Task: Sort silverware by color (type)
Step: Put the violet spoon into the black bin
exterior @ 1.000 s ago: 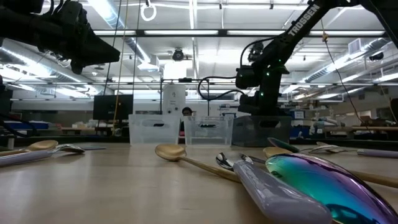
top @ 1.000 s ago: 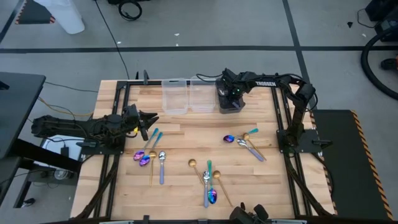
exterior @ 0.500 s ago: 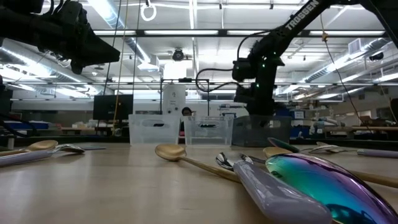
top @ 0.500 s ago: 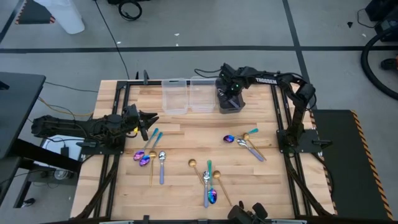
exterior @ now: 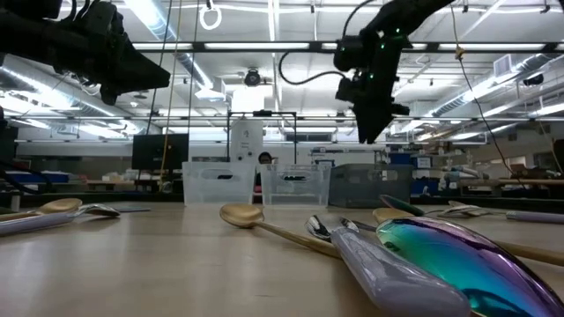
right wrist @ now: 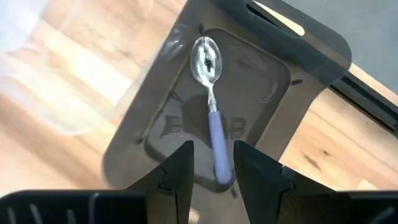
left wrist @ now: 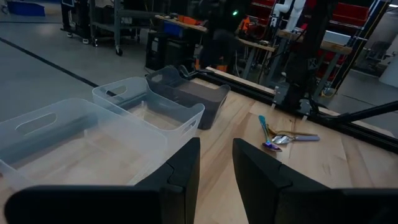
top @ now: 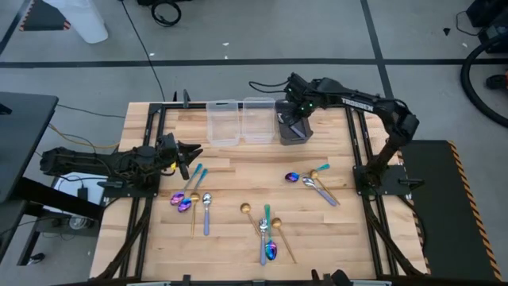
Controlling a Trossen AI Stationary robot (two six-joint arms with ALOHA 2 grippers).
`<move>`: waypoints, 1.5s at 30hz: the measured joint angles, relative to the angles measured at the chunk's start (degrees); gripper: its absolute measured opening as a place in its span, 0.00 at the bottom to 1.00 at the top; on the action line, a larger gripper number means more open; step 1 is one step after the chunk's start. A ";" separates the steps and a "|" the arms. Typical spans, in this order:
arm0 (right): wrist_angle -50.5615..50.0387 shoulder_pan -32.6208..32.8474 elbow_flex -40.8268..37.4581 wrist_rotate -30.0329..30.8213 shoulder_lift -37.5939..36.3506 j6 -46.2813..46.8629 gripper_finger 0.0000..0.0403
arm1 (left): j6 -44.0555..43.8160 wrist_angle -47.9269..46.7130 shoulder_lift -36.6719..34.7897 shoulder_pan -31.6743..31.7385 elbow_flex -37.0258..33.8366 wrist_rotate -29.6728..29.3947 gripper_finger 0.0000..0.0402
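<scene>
My right gripper [right wrist: 211, 173] hangs open, pointing down, high above the dark grey bin [top: 292, 135] at the table's far edge. In that bin lies a silver spoon [right wrist: 210, 93] with a lavender handle, flat on the bin's floor. Other silverware lies on the wood: a group at the left [top: 191, 202], a group near the front middle [top: 267, 232], and a group at the right [top: 314, 181]. My left gripper [top: 197, 151] waits open at the table's left side, level, with nothing between its fingers.
Two clear bins [top: 225, 123] [top: 256, 123] stand side by side left of the dark grey bin. Black rails [top: 359, 151] run along the table's left and right sides. Bare wood lies between the bins and the spoons.
My right gripper has risen straight up from just over the dark grey bin to well above it, still pointing down. The spoon stays in the bin.
</scene>
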 joint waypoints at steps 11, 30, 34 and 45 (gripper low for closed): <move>-3.12 6.70 0.00 0.45 -9.92 5.03 0.31 | -0.02 -0.35 0.00 -0.01 0.00 0.00 0.26; -12.39 16.96 0.00 1.07 -19.98 15.78 0.31 | -0.44 -0.64 0.00 0.01 0.00 0.02 0.26; -15.24 19.37 0.00 1.90 -21.18 18.18 0.31 | -0.44 -0.92 0.00 0.00 0.00 0.00 0.26; -21.11 27.42 0.00 5.73 -21.67 24.46 0.31 | -0.46 -1.79 0.00 0.01 0.00 0.00 0.26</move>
